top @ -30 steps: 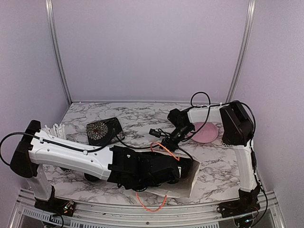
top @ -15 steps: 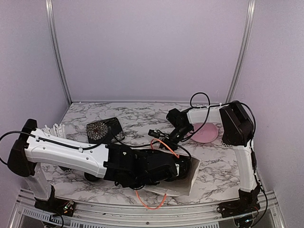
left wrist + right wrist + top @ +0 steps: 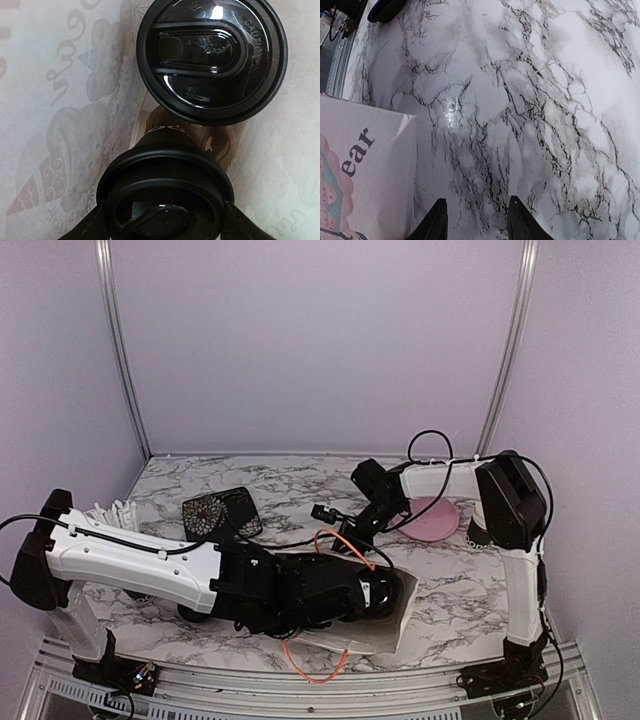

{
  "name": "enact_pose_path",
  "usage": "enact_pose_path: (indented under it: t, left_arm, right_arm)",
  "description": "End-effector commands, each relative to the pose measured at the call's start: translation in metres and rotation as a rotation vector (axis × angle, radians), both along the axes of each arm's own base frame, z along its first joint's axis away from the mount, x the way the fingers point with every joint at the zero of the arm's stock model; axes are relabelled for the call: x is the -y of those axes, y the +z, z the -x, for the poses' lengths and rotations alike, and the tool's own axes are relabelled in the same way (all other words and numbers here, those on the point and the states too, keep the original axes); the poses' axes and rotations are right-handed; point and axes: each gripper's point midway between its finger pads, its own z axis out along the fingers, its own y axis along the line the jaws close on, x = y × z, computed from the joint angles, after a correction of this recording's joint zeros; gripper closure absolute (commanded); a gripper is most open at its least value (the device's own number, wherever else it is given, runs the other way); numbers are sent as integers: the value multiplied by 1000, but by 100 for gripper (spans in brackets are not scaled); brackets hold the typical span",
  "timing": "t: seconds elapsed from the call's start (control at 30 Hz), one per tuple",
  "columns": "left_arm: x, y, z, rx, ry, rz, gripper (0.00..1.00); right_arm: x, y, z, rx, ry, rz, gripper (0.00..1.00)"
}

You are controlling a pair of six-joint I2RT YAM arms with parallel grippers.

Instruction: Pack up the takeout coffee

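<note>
One lidded cup point(image 3: 165, 200) is cut off along the bottom.

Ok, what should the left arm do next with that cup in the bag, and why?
Probably open the left end effector and let go: the held cup already sits inside the paper bag beside the other lidded cup.
</note>
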Motion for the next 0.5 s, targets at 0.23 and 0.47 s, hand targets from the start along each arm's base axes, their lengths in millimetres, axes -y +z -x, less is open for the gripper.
enact_pose_path:
  t: [0.23, 0.47]
  left_arm:
    - [-2, 5, -4, -23, -9, 53, 61]
    - [1, 8, -2, -28, -18, 65, 61]
  right_arm:
    - [-11, -2, 2, 45, 31, -1, 60]
    - [-18, 2, 15, 3, 77, -34, 60]
